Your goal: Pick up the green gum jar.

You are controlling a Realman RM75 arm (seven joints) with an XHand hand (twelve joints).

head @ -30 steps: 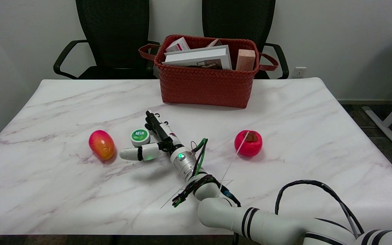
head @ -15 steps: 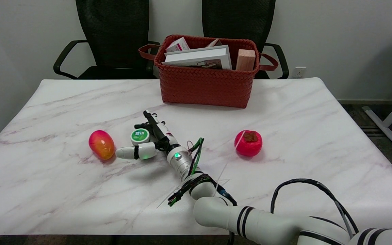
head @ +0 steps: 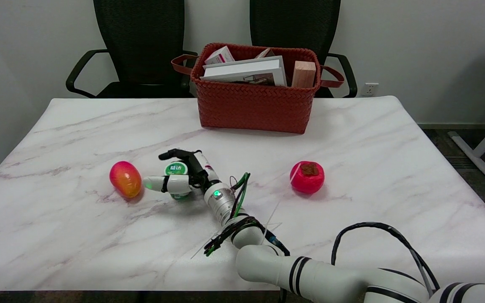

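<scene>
The green gum jar (head: 176,169), small with a green and white lid, is left of the table's middle, tilted a little. My right hand (head: 193,176) grips it: the white thumb (head: 167,184) lies across its near side and the dark fingers (head: 178,153) curl over its far side. Only the lid and a sliver of green base show. I cannot tell whether the base still touches the table (head: 99,235).
A red-orange mango-like fruit (head: 125,179) lies just left of the thumb tip. A red persimmon (head: 307,177) sits to the right. A woven red basket (head: 255,107) with books and a wooden block stands at the back. Two black chairs (head: 139,46) are behind the table.
My hand slid left to the jar. The fingers, straight beside it before, have curled over its far side and the thumb has closed across its front. The jar now sits tilted.
</scene>
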